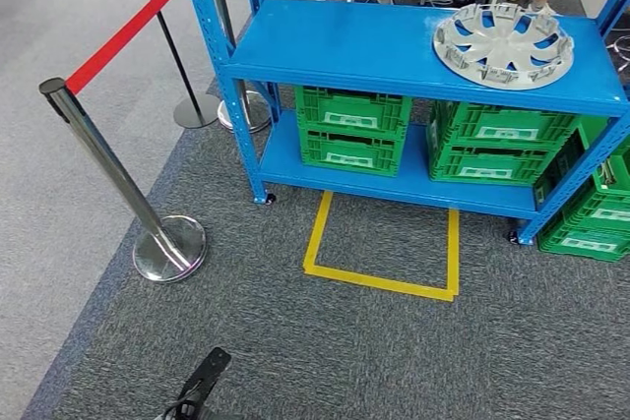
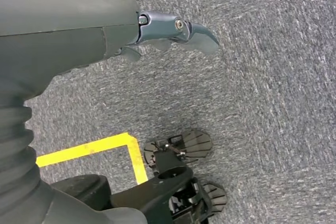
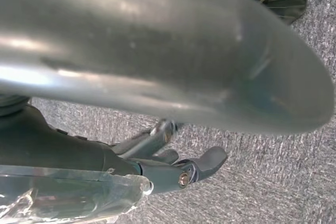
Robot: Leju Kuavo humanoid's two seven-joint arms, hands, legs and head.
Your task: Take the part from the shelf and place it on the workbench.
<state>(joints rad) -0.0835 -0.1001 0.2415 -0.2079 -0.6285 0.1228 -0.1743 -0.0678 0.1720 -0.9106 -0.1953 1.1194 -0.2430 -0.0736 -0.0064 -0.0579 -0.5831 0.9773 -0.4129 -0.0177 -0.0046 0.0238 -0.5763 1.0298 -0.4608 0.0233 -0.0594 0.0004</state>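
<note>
- Head view: hubcap (image 1: 504, 43) lying flat on the top board of the blue shelf (image 1: 356, 46), far ahead of both hands and untouched.
- Green crates (image 1: 352, 128) on the lower board, under the hubcap's level.
- Yellow tape (image 1: 383, 280) on the carpet before the shelf.
- Left hand (image 2: 174, 30) hanging over carpet, fingers straight and apart, holding nothing.
- Right hand (image 3: 186, 169) likewise over carpet, fingers loose, nothing held.

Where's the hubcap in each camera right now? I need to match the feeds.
Head view: hubcap lies flat on the right end of the blue shelf's top level.
Left wrist view: not in it.
Right wrist view: not in it.
Shared landmark: the grey carpet, seen in all three.
</note>
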